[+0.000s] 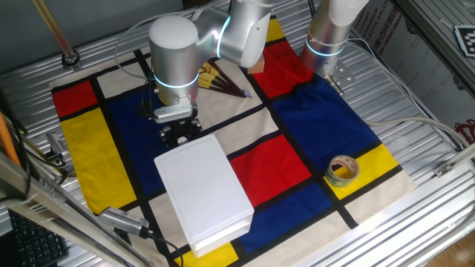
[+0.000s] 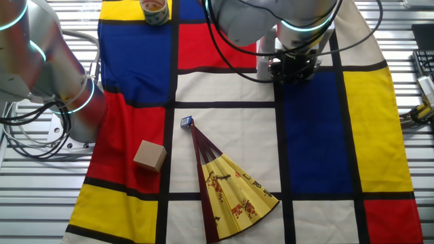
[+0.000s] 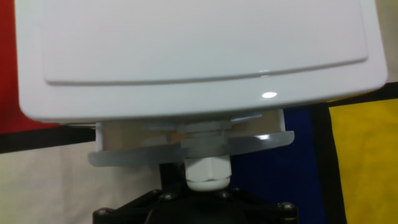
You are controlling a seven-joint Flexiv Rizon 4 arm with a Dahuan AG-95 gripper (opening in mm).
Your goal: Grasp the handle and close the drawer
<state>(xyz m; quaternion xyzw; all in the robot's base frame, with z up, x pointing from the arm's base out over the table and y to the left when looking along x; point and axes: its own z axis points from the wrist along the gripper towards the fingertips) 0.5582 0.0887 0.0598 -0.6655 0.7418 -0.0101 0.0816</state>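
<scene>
The flat white box (image 1: 202,189) lies mid-table on the colour-block cloth. In the hand view its lid (image 3: 199,56) fills the top. Below it the drawer (image 3: 186,148) sticks out a little, showing its narrow front rim. The small white handle (image 3: 205,171) juts from that rim. My black gripper (image 3: 205,180) is at the drawer's short front face, with its fingers (image 3: 171,177) close around the handle, and it looks shut on it. It also shows in one fixed view (image 1: 178,132) and in the other fixed view (image 2: 293,68), where the arm hides the box.
A tape roll (image 1: 342,170) lies at the right. An open paper fan (image 2: 230,190) and a tan wooden cube (image 2: 150,155) lie beyond the gripper. A second arm's base (image 1: 330,30) stands at the back. A metal tool (image 1: 122,220) lies at the front left.
</scene>
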